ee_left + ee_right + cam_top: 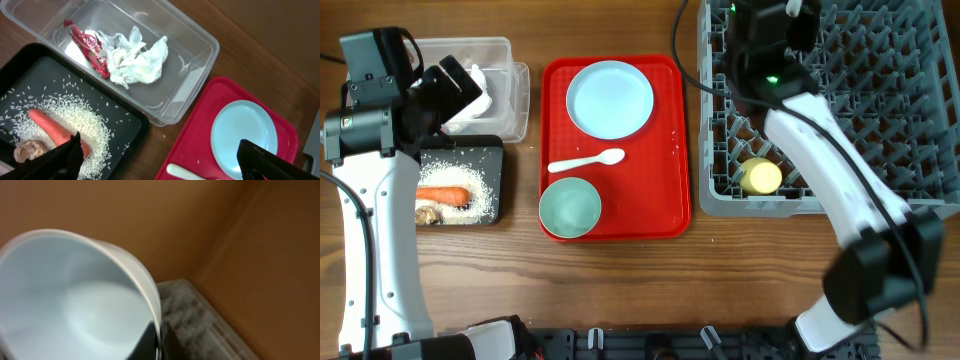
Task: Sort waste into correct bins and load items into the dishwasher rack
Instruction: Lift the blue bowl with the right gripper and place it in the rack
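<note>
My left gripper (162, 165) is open above the clear tub. The black tray holds an orange carrot (47, 127), loose rice (95, 125) and a brownish lump (27, 150). In the clear tub (200, 55) lie a crumpled napkin (135, 60) and a red wrapper (87, 45). My right gripper (156, 342) is shut on the rim of the pale blue bowl (65, 295), up at the far side of the grey dishwasher rack (880, 100). A yellow cup (761, 177) sits in the rack's near left corner.
The red serving tray (670, 200) lies mid-table with a pale blue plate (610, 98), a white spoon (585, 161) and a pale green bowl (569, 207) on it. My right arm (840, 190) stretches across the rack's left part.
</note>
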### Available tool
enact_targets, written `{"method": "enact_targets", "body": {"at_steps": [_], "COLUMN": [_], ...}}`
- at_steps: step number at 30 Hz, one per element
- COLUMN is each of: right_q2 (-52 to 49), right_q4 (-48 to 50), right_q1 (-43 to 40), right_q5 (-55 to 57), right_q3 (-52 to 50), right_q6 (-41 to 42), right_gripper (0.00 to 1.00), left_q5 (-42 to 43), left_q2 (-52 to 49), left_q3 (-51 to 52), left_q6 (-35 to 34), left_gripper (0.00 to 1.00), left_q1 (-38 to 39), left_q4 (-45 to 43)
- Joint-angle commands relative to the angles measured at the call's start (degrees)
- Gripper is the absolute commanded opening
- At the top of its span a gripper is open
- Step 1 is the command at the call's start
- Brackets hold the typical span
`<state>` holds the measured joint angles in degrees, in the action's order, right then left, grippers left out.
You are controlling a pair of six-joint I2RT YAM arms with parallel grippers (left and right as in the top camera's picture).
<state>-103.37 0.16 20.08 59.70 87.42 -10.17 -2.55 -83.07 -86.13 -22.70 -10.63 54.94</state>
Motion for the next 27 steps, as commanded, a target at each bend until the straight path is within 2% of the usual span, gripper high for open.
{"method": "enact_targets", "body": {"at_steps": [1,2,3,6,10,16,24,27], "right_q2": [-9.6,-13.0,-16.0,-20.1,-20.2,-20.4,-21.1,-21.1], "right_q4": [16.2,21.3,23.2,23.0,22.4,21.7,16.2,13.4], "right_q1": [0.1,0.3,0.4,1.2,3.5,1.8,1.3,1.7], "right_q5": [8.5,8.6,8.7,8.3,7.5,7.0,1.0,-0.5], "right_q3": [0.2,0.2,0.2,0.1,-0.3,-0.9,-0.9,-0.9], "right_q6": [-35.7,-42.9,-45.4,-44.9,-43.2,-43.0,-32.8,-32.7], "right_gripper": [0.04,0.04,0.04,0.04,0.04,0.04,0.05,0.04], "left_q5": [-0.5,-0.5,-0.5,-0.5,-0.5,-0.5,-0.5,-0.5], "left_q2": [-0.2,-0.2,-0.2,-0.2,-0.2,-0.2,-0.2,-0.2], "left_q3": [-0.9,-0.9,-0.9,-0.9,-0.9,-0.9,-0.9,-0.9], "left_q6": [-0.5,-0.5,-0.5,-0.5,-0.5,-0.5,-0.5,-0.5], "left_gripper": [1.0,1.0,1.0,1.0,1.0,1.0,1.0,1.0], "left_q1": [-0.2,-0.2,-0.2,-0.2,-0.2,-0.2,-0.2,-0.2], "left_q4": [0.0,0.0,0.0,0.0,0.0,0.0,0.0,0.0]}}
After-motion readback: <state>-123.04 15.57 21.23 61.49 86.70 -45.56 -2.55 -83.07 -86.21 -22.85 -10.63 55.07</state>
